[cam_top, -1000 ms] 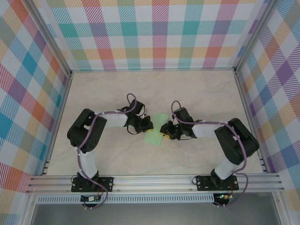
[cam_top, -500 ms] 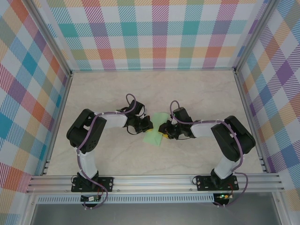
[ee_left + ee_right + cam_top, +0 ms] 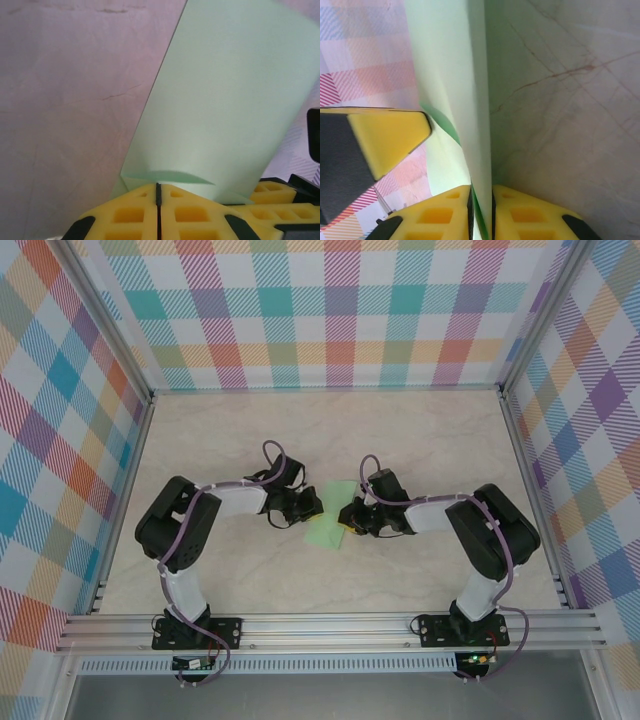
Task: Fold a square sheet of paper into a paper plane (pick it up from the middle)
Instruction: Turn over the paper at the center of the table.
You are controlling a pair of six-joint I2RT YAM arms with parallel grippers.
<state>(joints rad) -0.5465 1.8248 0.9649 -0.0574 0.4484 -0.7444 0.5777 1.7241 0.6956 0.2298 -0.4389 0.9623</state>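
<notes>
Where the two arms meet in the middle of the desk (image 3: 420, 440), the top view shows the pale green sheet of paper (image 3: 328, 530) between the left tool (image 3: 306, 506) and the right tool (image 3: 349, 521), one at each side edge.

From the left wrist, the left tool (image 3: 158, 186) has its yellow fingers pressed together, pinching the sheet's (image 3: 225, 110) edge.

From the right wrist, the right tool (image 3: 481, 189) is almost closed, gripping the sheet (image 3: 452, 75) edge-on in its narrow gap.
</notes>
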